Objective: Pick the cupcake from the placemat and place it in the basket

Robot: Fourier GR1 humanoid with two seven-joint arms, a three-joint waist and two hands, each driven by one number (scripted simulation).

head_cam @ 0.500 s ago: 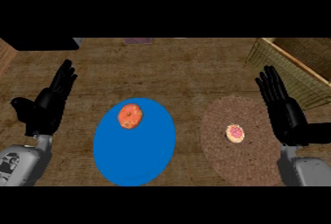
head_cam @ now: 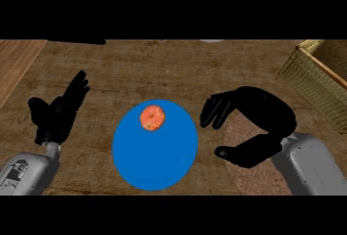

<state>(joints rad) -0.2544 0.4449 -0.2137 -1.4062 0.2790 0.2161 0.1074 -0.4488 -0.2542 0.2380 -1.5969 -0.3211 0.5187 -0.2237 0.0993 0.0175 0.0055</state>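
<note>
Blue oval plate (head_cam: 154,156) on the brown counter (head_cam: 169,64), an orange doughnut (head_cam: 152,118) near its far end.

The counter (head_cam: 169,64) fills the frame, a brown, rough-grained top running from edge to edge. At the upper left a strip of lighter wood planking (head_cam: 17,64) borders it. Lying flat on the counter at lower centre is a blue oval plate (head_cam: 154,158), with an orange-topped pastry (head_cam: 152,118) near its upper end. Just right of the plate, at lower right, a speckled brownish placemat (head_cam: 247,176) lies flat, largely covered from above. At the upper right edge stands a woven basket (head_cam: 305,73), only partly inside the frame.
</note>
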